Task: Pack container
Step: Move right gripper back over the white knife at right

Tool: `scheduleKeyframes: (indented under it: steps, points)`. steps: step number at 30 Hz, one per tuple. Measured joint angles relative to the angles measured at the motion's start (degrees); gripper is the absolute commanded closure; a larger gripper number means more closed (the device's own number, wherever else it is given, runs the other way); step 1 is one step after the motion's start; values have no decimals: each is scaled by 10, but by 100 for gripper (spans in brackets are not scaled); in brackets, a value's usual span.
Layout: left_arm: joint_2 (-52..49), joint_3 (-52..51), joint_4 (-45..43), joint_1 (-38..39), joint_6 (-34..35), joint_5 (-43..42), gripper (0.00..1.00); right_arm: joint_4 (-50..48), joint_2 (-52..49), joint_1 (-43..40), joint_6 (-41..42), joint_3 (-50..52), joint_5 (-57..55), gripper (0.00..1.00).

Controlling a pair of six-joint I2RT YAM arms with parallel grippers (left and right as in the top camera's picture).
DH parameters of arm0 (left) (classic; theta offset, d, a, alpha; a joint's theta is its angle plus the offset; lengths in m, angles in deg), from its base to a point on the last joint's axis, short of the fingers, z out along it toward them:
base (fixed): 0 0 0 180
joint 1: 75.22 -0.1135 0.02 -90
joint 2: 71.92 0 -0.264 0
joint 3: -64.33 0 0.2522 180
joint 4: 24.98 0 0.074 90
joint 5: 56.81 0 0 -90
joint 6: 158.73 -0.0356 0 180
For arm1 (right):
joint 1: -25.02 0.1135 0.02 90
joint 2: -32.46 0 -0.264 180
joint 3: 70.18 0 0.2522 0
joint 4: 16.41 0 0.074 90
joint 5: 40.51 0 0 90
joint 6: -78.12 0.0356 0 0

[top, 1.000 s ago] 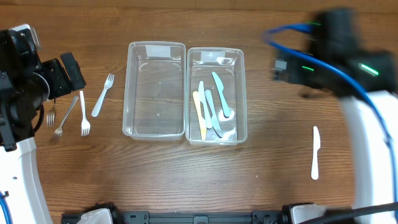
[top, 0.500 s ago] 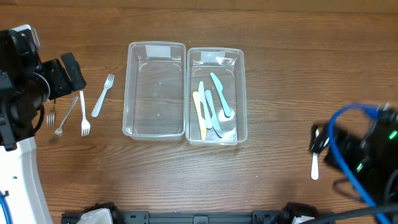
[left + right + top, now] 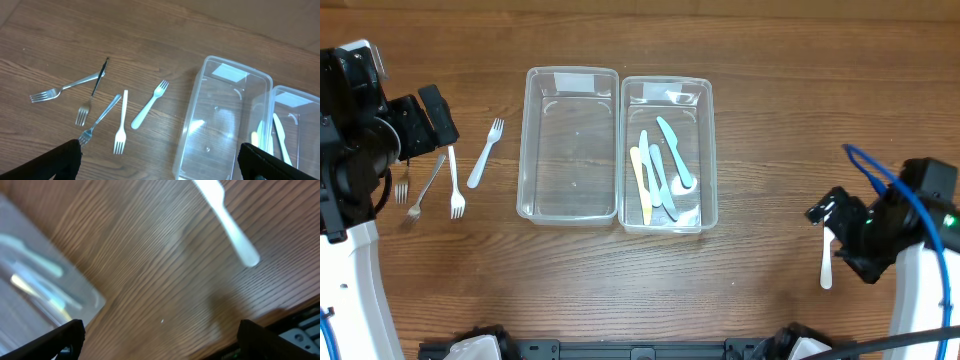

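Two clear containers stand side by side. The left container (image 3: 570,145) (image 3: 220,120) is empty. The right container (image 3: 666,150) (image 3: 40,280) holds several pastel plastic knives (image 3: 660,165). A white plastic knife (image 3: 826,272) (image 3: 227,220) lies on the table at the right. My right gripper (image 3: 838,240) (image 3: 160,340) hovers open just above it and holds nothing. Two white plastic forks (image 3: 485,152) (image 3: 149,104) and several metal forks (image 3: 420,195) (image 3: 62,89) lie left of the containers. My left gripper (image 3: 428,118) (image 3: 160,165) stays open above them, empty.
The wooden table (image 3: 760,60) carries nothing else. The right arm's blue cable (image 3: 880,175) loops above its wrist. The table's front edge (image 3: 300,325) shows close under the right gripper.
The right arm has swung from the back right down to the front right and now hangs over the white knife. The left arm and all the cutlery have stayed put.
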Motion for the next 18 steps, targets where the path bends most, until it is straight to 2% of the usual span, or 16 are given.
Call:
scheduleKeyframes:
  steps: [7, 13, 18]
  points:
    - [0, 0, -1, 0, 0, 0, 0, -28, -146, -106, -88, 0, 14, 0]
    - [0, 0, -1, 0, 0, 0, 0, -41, -215, -109, -102, 0, 11, 0]
    - [0, 0, -1, 0, 0, 0, 0, -54, -230, -109, -83, 11, -7, 0]
